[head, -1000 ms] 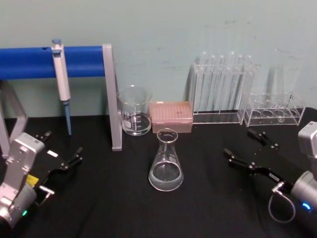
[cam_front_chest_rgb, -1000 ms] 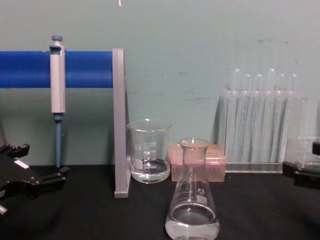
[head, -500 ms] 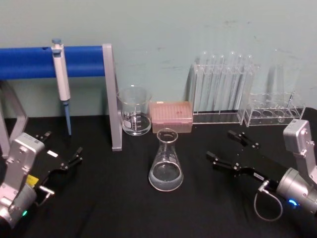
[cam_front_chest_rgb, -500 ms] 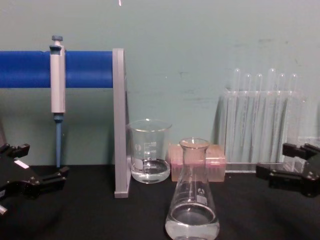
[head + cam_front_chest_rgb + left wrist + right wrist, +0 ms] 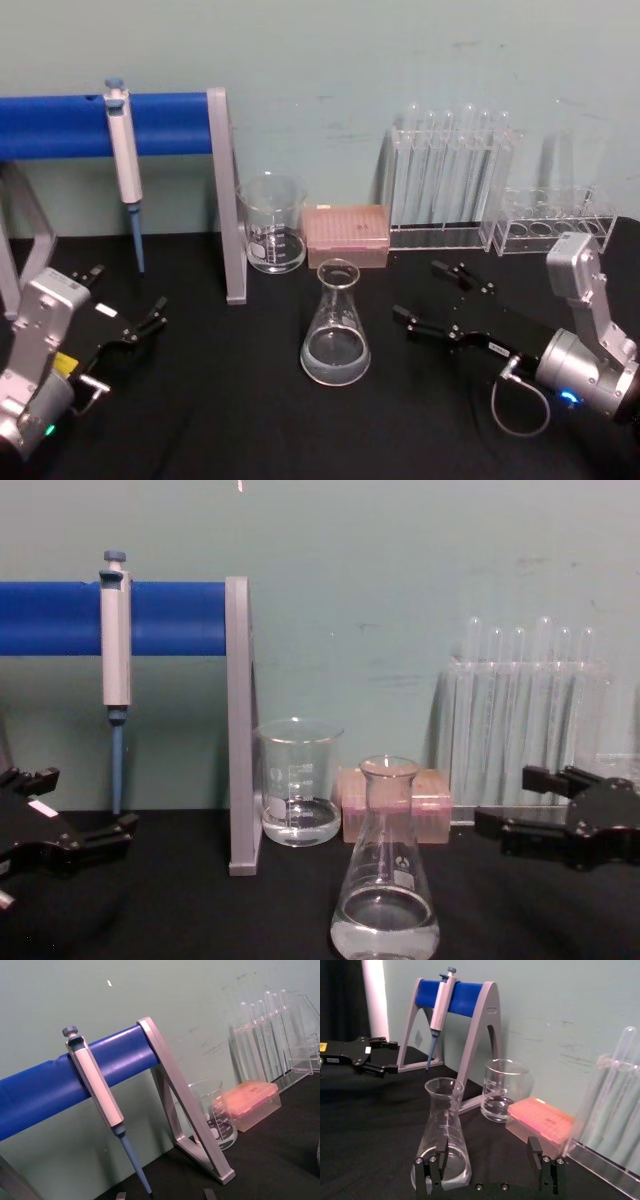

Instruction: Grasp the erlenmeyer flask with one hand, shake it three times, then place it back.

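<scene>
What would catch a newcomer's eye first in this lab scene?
The erlenmeyer flask stands front and centre holding a little clear liquid, with the open right gripper close on its right, not touching. Behind, a pipette hangs on a blue-barred stand; the left gripper rests open at far left.

Lighting: you have soft, even room light. The wall (image 5: 330,60) reads moderately bright, while the black table (image 5: 220,420) stays dark and flat. Faint, soft-edged shadows lie on the wall just beside the test tube rack (image 5: 450,180) and above the beaker (image 5: 271,230). Small glints mark the erlenmeyer flask (image 5: 335,335) at its rim and liquid. The blue bar (image 5: 90,125) carries a pale sheen along its top, so the light falls from above.
</scene>
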Motion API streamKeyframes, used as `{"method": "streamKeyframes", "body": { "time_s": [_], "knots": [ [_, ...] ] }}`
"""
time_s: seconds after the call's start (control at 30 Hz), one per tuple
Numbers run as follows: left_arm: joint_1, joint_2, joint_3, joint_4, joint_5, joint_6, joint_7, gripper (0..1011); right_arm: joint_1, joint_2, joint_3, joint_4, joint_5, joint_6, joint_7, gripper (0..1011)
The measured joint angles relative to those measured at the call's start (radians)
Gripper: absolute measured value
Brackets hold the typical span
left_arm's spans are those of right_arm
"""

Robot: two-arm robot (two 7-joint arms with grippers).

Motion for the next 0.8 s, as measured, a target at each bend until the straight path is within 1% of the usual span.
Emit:
{"method": "streamKeyframes", "body": {
  "time_s": [0.27, 0.53, 0.8],
  "knots": [
    [0.000, 0.000, 0.000, 0.000, 0.000, 0.000, 0.000, 1001, 0.042, -0.026, -0.017, 0.051, -0.008, -0.012, 0.051, 1000],
    [0.000, 0.000, 0.000, 0.000, 0.000, 0.000, 0.000, 1001, 0.066, -0.041, -0.034, 0.077, -0.009, -0.023, 0.084, 1000],
    [0.000, 0.000, 0.000, 0.000, 0.000, 0.000, 0.000, 1001, 0.088, -0.058, -0.050, 0.101, -0.008, -0.027, 0.102, 1000]
  ]
}}
